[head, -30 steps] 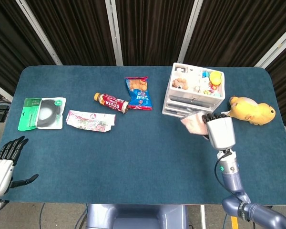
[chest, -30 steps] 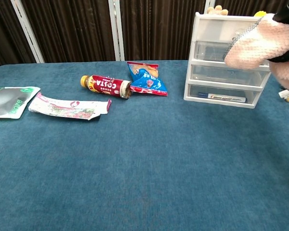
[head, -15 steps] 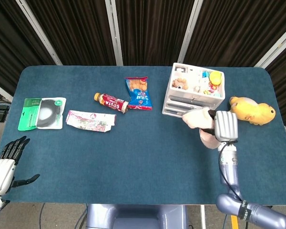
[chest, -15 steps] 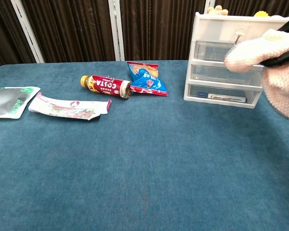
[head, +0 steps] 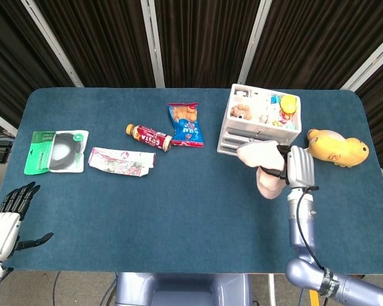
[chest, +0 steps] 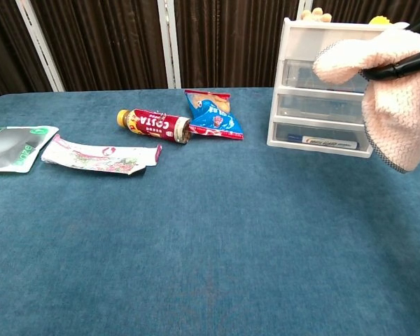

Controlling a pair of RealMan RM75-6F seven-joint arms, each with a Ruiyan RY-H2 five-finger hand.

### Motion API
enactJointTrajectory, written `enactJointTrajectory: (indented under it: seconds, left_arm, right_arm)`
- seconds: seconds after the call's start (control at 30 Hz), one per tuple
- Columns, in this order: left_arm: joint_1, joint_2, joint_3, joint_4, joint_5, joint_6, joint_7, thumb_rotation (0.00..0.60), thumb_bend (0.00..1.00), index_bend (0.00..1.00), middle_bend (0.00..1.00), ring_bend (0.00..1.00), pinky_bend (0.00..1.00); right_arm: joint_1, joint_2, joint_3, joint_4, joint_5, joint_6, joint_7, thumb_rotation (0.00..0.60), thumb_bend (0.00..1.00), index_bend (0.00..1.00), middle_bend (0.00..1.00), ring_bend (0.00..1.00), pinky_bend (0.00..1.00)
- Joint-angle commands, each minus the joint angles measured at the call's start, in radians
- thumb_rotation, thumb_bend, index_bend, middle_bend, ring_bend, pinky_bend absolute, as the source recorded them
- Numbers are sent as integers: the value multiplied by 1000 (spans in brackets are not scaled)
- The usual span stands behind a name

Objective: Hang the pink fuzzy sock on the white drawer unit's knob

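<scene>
The pink fuzzy sock (head: 263, 164) hangs from my right hand (head: 299, 167), which grips it just in front of the white drawer unit (head: 242, 136). In the chest view the sock (chest: 386, 105) drapes across the right side of the drawer unit (chest: 304, 91) and hides the top drawer's knob. Whether it touches the knob I cannot tell. Dark fingers (chest: 403, 66) of the right hand pinch its upper part. My left hand (head: 9, 215) rests open at the table's near left corner, far from the drawers.
A red bottle (head: 149, 136), a blue snack bag (head: 186, 123), a pink wrapper (head: 121, 160) and a green package (head: 56, 151) lie across the left and middle. A yellow plush toy (head: 338, 148) sits right of the drawers. Small items fill the unit's top tray.
My right hand has mainly turned, shifting the sock slightly toward the drawer front. The sock now covers the top knob, which showed half a second ago. The left hand has not moved.
</scene>
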Motion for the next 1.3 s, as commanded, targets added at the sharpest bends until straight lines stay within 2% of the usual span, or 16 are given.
enactJointTrajectory:
  seconds: [0.03, 0.47, 1.3]
  left_arm:
    - [1, 0, 0, 0, 1, 1, 0, 600, 1, 0, 0, 0, 0]
    - [-1, -2, 1, 2, 3, 0, 4, 600, 1, 0, 0, 0, 0]
    - [0, -5, 1, -1, 4, 3, 11, 600, 0, 0, 0, 0, 0]
  right_arm:
    - [4, 2, -2, -2, 7, 4, -5, 600, 187, 787, 823, 812, 956]
    - [28, -11, 5, 107, 72, -17, 27, 600, 187, 785, 823, 811, 956]
    - [51, -27, -18, 147, 92, -17, 41, 600, 187, 783, 823, 810, 957]
